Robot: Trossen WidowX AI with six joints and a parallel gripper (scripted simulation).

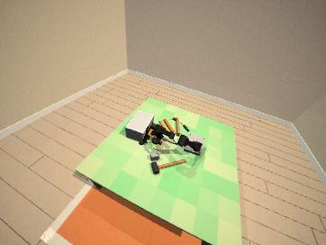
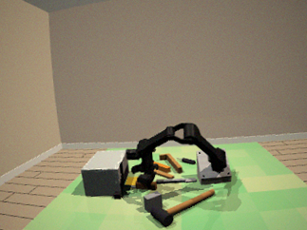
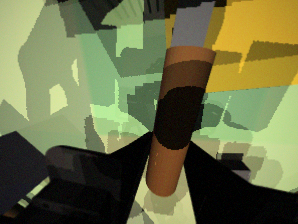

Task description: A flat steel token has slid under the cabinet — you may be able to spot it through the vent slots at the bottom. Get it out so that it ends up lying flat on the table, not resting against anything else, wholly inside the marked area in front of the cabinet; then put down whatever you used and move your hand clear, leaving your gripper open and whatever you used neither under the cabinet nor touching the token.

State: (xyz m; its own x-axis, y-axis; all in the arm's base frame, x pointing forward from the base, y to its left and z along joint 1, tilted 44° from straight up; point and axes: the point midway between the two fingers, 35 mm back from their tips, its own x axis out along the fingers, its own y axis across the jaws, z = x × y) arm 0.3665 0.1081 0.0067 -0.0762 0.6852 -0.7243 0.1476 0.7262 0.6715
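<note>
The white-grey cabinet stands at the left of the table. The yellow marked area lies in front of it. My gripper is shut on the brown handle of a tool, low in front of the cabinet. The tool's flat grey blade points away from the fingers, beside the left edge of the yellow area in the wrist view. Its far end is out of the wrist view. The steel token cannot be made out in any view.
A hammer and a grey block lie on the near side. A thin grey rod lies between cabinet and arm base. Orange pieces, including an L-shaped one, and a dark tool lie behind.
</note>
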